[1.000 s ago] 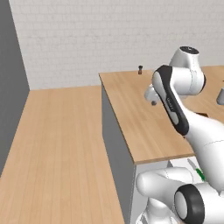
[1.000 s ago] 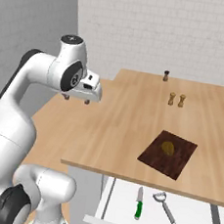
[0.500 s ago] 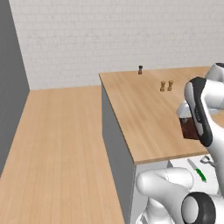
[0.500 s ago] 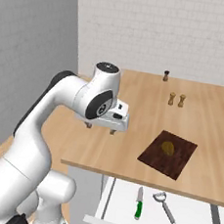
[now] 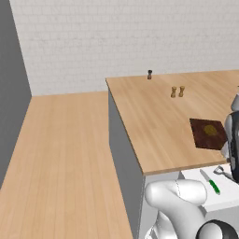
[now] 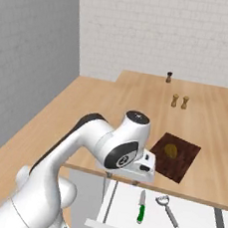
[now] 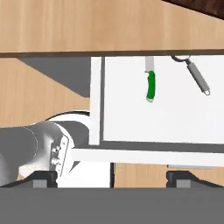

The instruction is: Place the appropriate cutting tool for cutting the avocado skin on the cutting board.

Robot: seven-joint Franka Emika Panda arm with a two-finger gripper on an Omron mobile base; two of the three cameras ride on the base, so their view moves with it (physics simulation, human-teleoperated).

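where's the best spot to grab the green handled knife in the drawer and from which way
Grip the knife by its green handle, coming straight down from above with the jaws across the handle's width. It lies flat in the open white drawer, so only its top and sides are reachable, and the handle looks thicker than the thin blade. The grey utensil lies apart, leaving room.

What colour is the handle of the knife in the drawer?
Bright green; the knife shows best in the hand view.

no readable text, labels or signs
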